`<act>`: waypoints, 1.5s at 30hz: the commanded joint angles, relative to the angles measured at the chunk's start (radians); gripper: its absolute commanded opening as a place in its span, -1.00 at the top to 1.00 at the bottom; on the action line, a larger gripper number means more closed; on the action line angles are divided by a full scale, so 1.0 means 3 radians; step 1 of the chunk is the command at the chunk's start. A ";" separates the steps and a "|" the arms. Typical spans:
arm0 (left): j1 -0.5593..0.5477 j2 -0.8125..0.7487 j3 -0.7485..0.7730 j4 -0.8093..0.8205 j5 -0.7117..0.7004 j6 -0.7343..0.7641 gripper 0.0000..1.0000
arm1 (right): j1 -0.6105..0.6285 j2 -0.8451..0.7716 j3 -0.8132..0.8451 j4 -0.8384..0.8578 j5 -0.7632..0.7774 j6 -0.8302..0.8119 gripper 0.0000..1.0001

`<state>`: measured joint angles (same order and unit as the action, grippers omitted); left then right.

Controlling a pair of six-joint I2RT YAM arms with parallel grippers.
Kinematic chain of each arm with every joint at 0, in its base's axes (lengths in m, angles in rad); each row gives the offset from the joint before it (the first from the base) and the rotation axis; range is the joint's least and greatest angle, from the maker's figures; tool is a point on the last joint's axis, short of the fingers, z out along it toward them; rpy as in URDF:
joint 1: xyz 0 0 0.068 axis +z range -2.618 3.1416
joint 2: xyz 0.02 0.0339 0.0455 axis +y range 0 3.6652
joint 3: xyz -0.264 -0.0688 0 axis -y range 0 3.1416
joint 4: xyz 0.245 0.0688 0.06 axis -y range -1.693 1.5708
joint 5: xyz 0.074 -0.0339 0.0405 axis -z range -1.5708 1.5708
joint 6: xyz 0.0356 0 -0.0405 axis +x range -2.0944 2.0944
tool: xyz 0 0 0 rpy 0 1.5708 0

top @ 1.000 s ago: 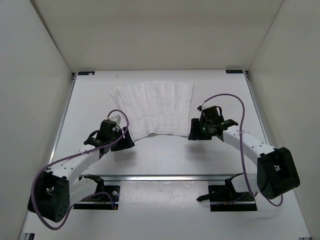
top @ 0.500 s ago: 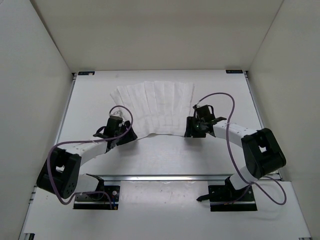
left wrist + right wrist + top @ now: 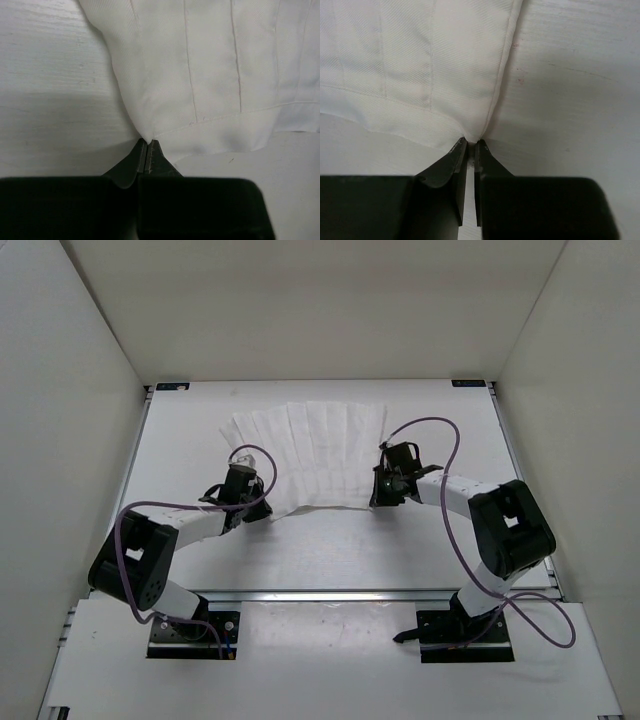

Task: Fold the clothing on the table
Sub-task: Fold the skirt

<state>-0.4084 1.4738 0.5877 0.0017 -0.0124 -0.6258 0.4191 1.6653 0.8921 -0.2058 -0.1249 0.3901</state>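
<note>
The clothing [image 3: 312,452] lies flat on the white table [image 3: 180,440], a white garment with faint lengthwise seams. My left gripper [image 3: 266,510] sits at its near left corner. In the left wrist view that gripper [image 3: 148,143] is shut, with the corner of the clothing [image 3: 210,75] pinched at the fingertips. My right gripper [image 3: 379,501] is at the near right corner. The right wrist view shows that gripper [image 3: 471,142] shut on the hem corner of the clothing [image 3: 420,60], with a thin slit left between the fingers.
A metal rail [image 3: 330,594] runs across the near edge of the table, with both arm bases on the near side of it. White walls enclose the left, right and far sides. Purple cables [image 3: 440,430] loop over both arms.
Both arms have reached forward to the garment's near corners. Both grippers, open a second ago, have shut on the fabric.
</note>
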 commanded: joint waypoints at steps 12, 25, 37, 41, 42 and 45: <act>-0.0106 -0.1548 0.0184 -0.1727 0.0082 0.0414 1.00 | 0.0218 -0.1449 0.0120 -0.1650 -0.0043 -0.0257 1.00; -0.0444 -0.2898 -0.0144 -0.2592 0.0578 -0.0041 1.00 | 0.0588 -0.3106 -0.0703 -0.2841 -0.0605 0.0336 1.00; 0.0333 -0.1969 0.0664 -0.1925 0.1064 0.0260 1.00 | -0.0604 -0.2219 0.0262 -0.2669 -0.0842 -0.0554 1.00; 0.0579 -0.1178 0.0833 -0.1515 0.1044 0.0311 1.00 | -0.0854 -0.1264 0.0665 -0.2204 -0.0979 -0.0640 0.99; 0.0624 -0.0886 0.0990 -0.1464 0.1059 0.0357 1.00 | -0.0885 -0.1114 0.0763 -0.2081 -0.0873 -0.0630 1.00; 0.0717 -0.0149 0.1359 -0.1290 0.1043 0.0404 0.99 | -0.0921 -0.0068 0.1559 -0.1993 -0.0673 -0.0620 1.00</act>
<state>-0.2504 1.2770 0.9001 -0.4797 0.3851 -0.5648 0.1783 1.4525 1.1900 -0.8703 -0.4763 0.2512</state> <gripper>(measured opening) 0.023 0.053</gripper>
